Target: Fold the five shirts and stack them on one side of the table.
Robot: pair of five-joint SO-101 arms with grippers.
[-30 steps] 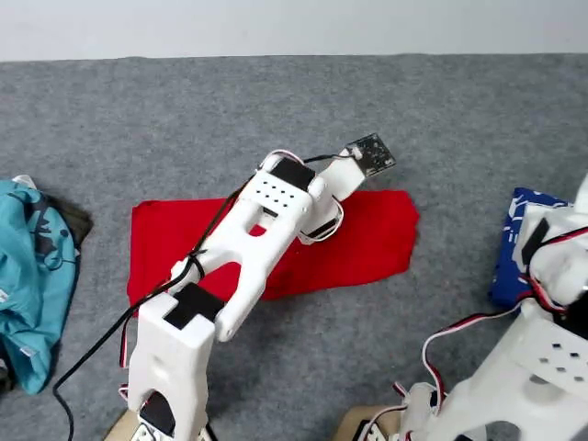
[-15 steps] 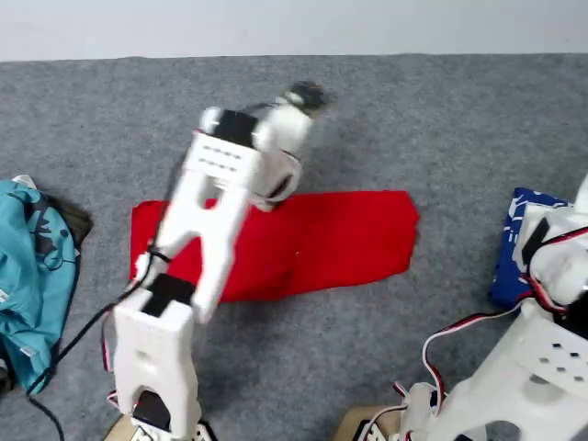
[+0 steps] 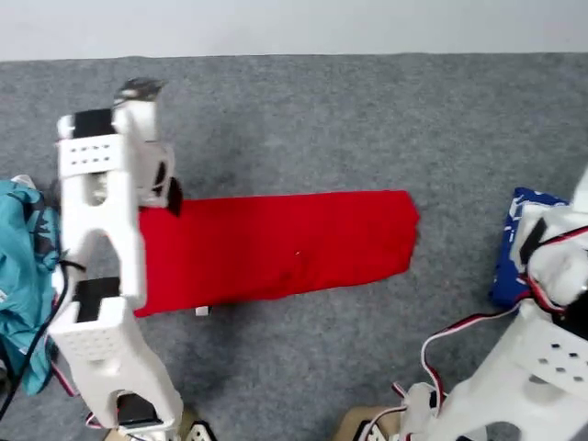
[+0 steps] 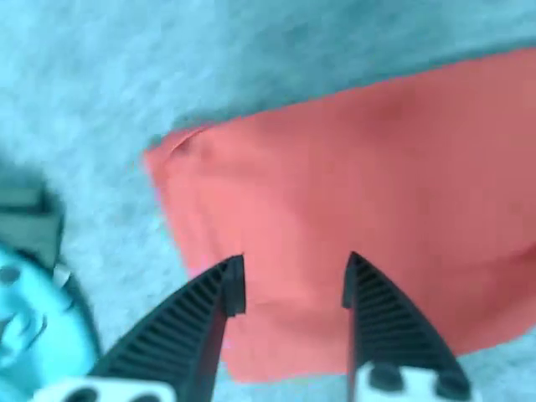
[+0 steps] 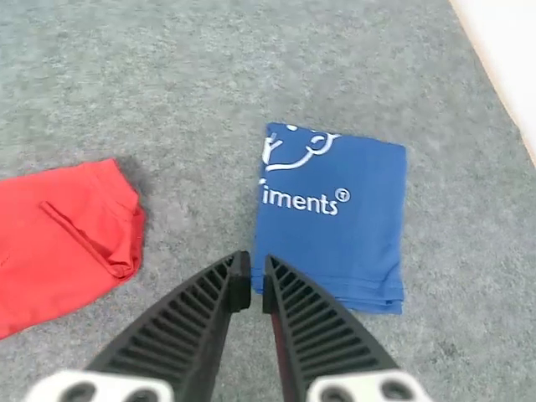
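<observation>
Over the last second the left arm has swung away from the middle of the red shirt [image 3: 294,243] to the left of the high view. It lay across the shirt with its wrist near the upper edge, and now stands upright over the shirt's left end. The left gripper [image 4: 293,280] is partly open and empty. In the wrist view it hovers over the shirt's end, near the corner. Whether the tips touch the cloth I cannot tell.

The shirt itself has not shifted: it lies as a long strip across the centre of the carpet [image 3: 367,119], and its right end is where it was. With the arm gone its whole length shows, along with a small white tag at the lower edge.

The right arm has kept still at the lower right of the high view. The right gripper [image 5: 252,280] has its fingers pressed nearly together, holds nothing, and hangs over the blue shirt [image 5: 331,213].

The lengthwise fold looks finished, so the move to the left end probably prepares a crosswise fold. The blue shirt is already folded at the right edge and seems the start of the stack. The teal shirt [image 3: 23,276] is crumpled at the left edge and still waits
</observation>
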